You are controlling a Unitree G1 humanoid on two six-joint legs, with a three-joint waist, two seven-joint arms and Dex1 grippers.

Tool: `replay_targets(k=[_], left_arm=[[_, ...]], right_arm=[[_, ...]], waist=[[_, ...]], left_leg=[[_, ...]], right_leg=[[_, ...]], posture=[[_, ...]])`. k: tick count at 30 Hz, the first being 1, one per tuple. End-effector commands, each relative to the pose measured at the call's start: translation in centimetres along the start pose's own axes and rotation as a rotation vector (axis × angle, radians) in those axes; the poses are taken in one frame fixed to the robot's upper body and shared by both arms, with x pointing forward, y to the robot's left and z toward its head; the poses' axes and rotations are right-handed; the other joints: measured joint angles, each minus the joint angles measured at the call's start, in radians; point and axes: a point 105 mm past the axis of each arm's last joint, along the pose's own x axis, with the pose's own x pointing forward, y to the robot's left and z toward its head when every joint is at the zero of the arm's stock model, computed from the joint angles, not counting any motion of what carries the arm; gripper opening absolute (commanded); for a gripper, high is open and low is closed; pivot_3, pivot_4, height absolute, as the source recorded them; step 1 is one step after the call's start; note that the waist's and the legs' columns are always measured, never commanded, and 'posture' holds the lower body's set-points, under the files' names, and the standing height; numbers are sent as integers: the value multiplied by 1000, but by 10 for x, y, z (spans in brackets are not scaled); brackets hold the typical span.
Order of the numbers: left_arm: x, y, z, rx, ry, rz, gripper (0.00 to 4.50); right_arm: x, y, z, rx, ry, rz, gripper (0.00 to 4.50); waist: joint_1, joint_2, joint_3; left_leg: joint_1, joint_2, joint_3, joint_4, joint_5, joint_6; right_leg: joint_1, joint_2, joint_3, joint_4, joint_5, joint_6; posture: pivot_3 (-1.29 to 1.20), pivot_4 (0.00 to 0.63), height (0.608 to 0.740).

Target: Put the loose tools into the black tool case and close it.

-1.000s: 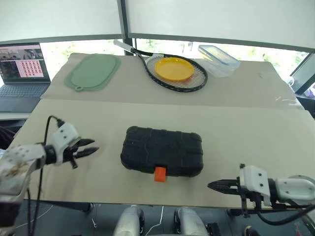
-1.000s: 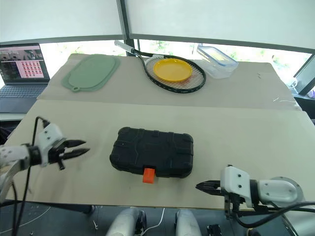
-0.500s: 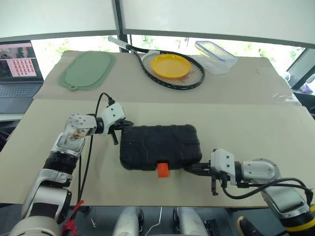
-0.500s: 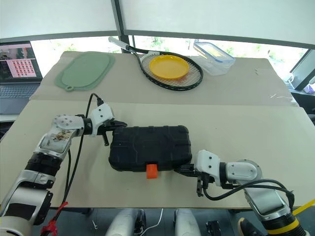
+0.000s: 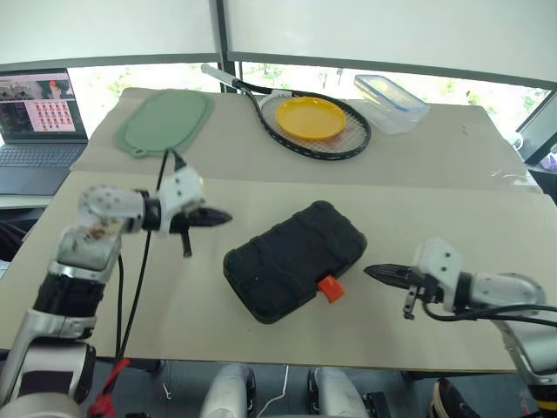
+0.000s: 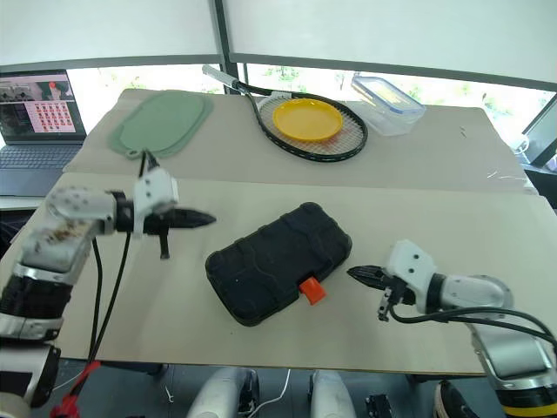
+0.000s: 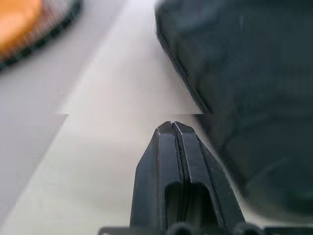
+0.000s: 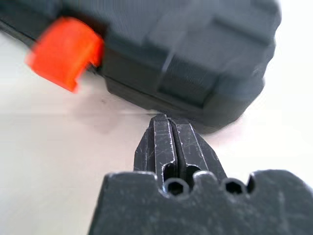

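The black tool case (image 5: 294, 259) lies shut and turned diagonally on the table, its orange latch (image 5: 330, 289) facing the front right. My left gripper (image 5: 224, 216) is shut and empty, hovering off the case's far left side. The left wrist view shows the left gripper (image 7: 172, 125) with the case (image 7: 244, 73) beside it. My right gripper (image 5: 372, 272) is shut and empty, a short gap to the right of the latch. From the right wrist, the right gripper (image 8: 164, 117) points at the case's corner near the latch (image 8: 66, 51). The loose tools are out of view.
At the back of the table lie a green mat (image 5: 164, 124), a racket (image 5: 348, 144) with a yellow plate (image 5: 309, 117) on it, and a clear blue-rimmed box (image 5: 390, 91). A laptop (image 5: 35, 113) stands off the table's left side.
The case has swung from square to diagonal, its right end going farther back. The left gripper closed, reached the case's far left corner, then lifted off. The right gripper now stands off the latch.
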Motion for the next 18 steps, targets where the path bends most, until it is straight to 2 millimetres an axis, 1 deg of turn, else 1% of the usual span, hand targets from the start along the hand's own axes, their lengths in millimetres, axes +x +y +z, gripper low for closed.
replay_targets(k=[1,3,4,5,7,9,12,18], left_arm=[[24,-26,-8,57,37,-129,46],[40,-38,-36,144,136,-189,46],[45,-43,-45,175,168,-218,46],[48,-46,-49,189,179,-239,46],[53,-48,-52,201,178,-256,46],[55,-48,-51,205,165,-258,46],[53,-48,-49,200,155,-259,46],[50,-45,-46,202,151,-245,46]], right_arm=[[8,19,14,-19,-22,102,0],[21,27,17,-41,-21,160,0],[26,30,20,-41,-30,181,0],[29,32,22,-39,-36,201,0],[34,35,23,-46,-29,235,0],[40,34,18,-53,-3,236,0],[46,30,9,-55,36,219,0],[53,32,-5,-40,59,211,0]], waist=[[-4,0,0],[-7,0,0],[-8,0,0],[-6,-1,0],[-1,1,-2],[2,0,-3],[2,-2,-6],[0,-2,-7]], left_leg=[[0,0,0,0,0,0],[1,0,0,0,0,0],[1,0,1,-1,0,-1],[2,0,1,-1,1,-1],[2,0,0,0,1,-1],[4,-1,1,0,0,0],[4,0,1,0,0,0],[5,0,1,0,0,0]], right_leg=[[0,1,0,0,0,0],[0,1,1,0,0,0],[0,1,1,0,0,0],[0,1,2,1,0,-1],[1,1,1,0,0,-1],[3,0,2,0,1,-1],[3,0,1,0,0,-1],[3,1,2,1,0,-1]], posture=[[0,150,738],[0,150,738],[0,150,738],[0,150,738],[0,150,738],[0,150,738],[0,150,738],[0,150,738]])
